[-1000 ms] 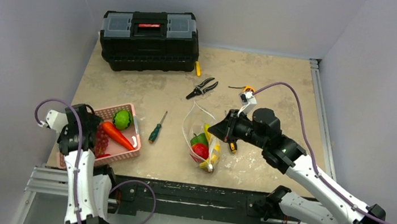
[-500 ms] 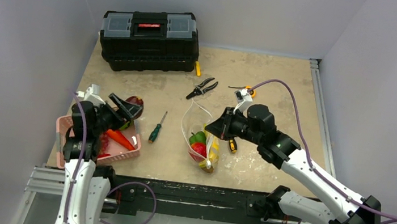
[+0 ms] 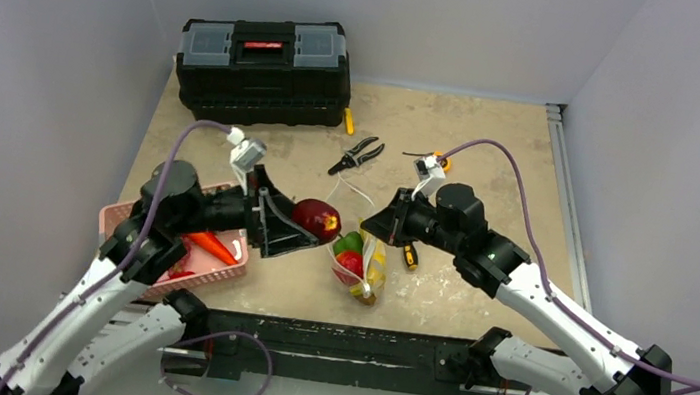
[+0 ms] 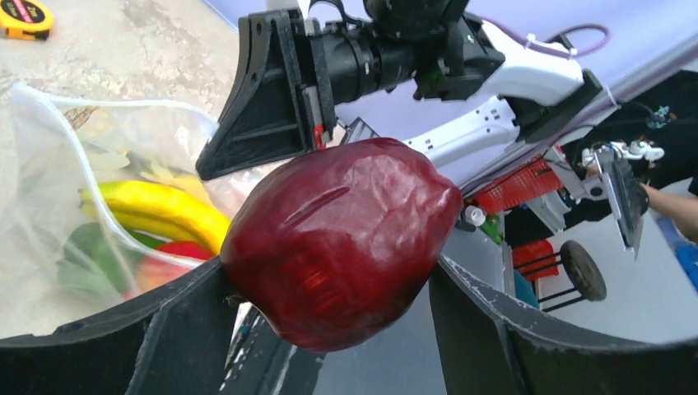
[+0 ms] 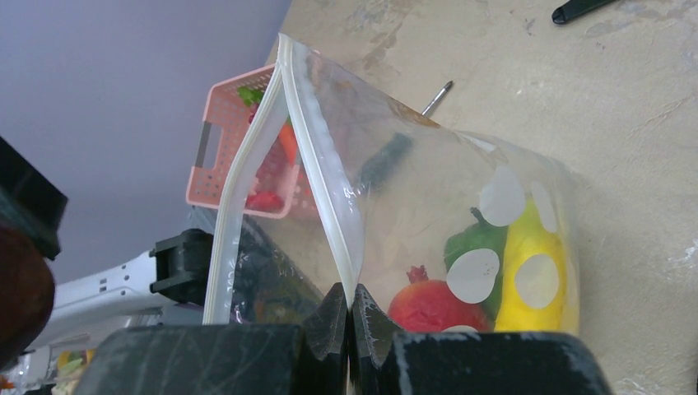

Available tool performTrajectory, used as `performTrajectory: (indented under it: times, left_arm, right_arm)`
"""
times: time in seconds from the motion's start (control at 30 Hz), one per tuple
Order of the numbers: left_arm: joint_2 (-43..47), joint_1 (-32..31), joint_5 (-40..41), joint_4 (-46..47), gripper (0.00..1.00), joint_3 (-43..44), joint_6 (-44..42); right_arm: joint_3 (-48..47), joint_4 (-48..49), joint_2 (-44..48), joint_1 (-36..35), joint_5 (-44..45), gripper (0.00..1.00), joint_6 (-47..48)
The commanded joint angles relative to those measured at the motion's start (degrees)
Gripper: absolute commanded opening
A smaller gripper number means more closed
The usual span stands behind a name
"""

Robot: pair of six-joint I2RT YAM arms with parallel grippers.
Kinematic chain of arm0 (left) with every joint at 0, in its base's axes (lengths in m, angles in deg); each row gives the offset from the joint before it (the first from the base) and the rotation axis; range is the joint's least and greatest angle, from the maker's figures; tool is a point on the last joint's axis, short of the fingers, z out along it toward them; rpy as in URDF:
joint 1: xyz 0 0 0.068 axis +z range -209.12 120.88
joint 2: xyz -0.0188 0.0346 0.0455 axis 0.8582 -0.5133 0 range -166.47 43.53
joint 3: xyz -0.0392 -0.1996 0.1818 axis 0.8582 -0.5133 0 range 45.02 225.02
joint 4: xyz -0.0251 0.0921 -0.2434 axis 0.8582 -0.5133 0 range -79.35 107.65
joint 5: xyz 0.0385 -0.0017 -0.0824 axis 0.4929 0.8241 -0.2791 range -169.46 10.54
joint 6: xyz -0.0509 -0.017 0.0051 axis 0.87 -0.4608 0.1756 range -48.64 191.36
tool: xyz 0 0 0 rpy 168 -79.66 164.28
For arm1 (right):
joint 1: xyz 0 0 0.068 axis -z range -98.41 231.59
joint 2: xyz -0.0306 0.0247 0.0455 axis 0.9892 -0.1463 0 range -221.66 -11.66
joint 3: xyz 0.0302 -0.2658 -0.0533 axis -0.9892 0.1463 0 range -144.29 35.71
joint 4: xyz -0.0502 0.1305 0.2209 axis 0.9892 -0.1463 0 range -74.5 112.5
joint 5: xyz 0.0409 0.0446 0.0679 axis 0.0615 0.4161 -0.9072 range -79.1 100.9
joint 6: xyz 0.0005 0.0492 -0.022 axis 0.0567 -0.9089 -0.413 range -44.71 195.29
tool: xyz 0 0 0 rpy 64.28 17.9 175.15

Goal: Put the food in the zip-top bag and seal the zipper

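Note:
My left gripper (image 3: 308, 223) is shut on a dark red glossy fruit (image 4: 342, 239) and holds it in the air just left of the zip-top bag (image 3: 359, 259). The clear, white-dotted bag (image 5: 428, 189) stands with its mouth held up and apart. My right gripper (image 5: 350, 300) is shut on one strip of the zipper (image 5: 325, 181). Inside the bag lie a yellow banana (image 5: 531, 271), a green pepper (image 5: 477, 239) and a red round fruit (image 5: 432, 304). An orange carrot (image 3: 209, 243) lies in the pink basket (image 3: 221, 267), partly under the left arm.
A black toolbox (image 3: 263, 68) stands at the back left. Pliers (image 3: 356, 155) lie behind the bag, and a yellow-handled screwdriver (image 3: 408, 256) lies under the right gripper. A yellow tape measure (image 4: 25, 16) sits on the table beyond the bag.
My left arm rose from the basket and swung right, carrying the dark red fruit up beside the bag's mouth. The right gripper stayed in place and kept its pinch on the bag.

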Motion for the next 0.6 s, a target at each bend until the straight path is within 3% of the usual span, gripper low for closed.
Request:
performTrajectory:
  times: [0.0, 0.07, 0.3, 0.57]
  left_arm:
    - [-10.3, -10.81, 24.86, -24.41, 0.34, 13.95, -12.79]
    - [-13.44, -12.4, 30.78, -28.13, 0.35, 16.67, -11.4]
    - [-21.76, -15.99, 29.31, -21.98, 0.36, 17.91, -1.23]
    - [-28.42, -22.17, 40.48, -29.93, 0.38, 23.56, 0.32]
  right_arm:
    - [-2.19, 2.14, 1.38, -0.17, 0.5, 0.0, -1.01]
    - [-1.96, 2.07, 2.09, -0.18, 0.75, 0.0, -1.31]
    - [-1.6, 2.17, 2.51, -0.17, 1.29, 0.0, -1.1]
    - [-1.93, 2.29, 2.66, -0.18, 1.1, 0.0, -0.86]
